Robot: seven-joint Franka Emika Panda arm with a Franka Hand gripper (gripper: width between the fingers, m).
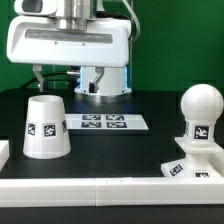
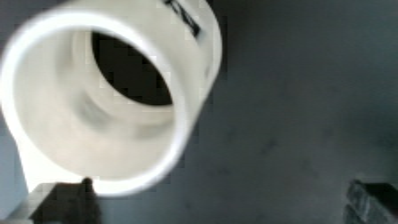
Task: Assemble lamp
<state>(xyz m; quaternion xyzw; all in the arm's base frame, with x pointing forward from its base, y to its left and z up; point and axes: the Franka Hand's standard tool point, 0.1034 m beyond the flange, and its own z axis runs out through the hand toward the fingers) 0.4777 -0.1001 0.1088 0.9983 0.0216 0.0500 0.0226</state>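
The white tapered shade (image 1: pixel 45 127) stands on the black table at the exterior view's left, wide end down, with a tag on its side. The round-headed bulb (image 1: pixel 201 108) stands upright on the flat square base (image 1: pixel 190 168) at the exterior view's right. My gripper (image 1: pixel 60 80) hangs above and a little behind the shade, apart from it. In the wrist view the shade (image 2: pixel 71 120) shows from above with its dark top hole. The gripper (image 2: pixel 219 205) is open and empty, with one finger (image 2: pixel 63 200) next to the shade's rim.
The marker board (image 1: pixel 103 123) lies flat behind the shade, towards the middle. The robot's white base (image 1: pixel 100 80) stands behind it. A white ledge (image 1: pixel 100 190) runs along the table's front edge. A green wall closes the back.
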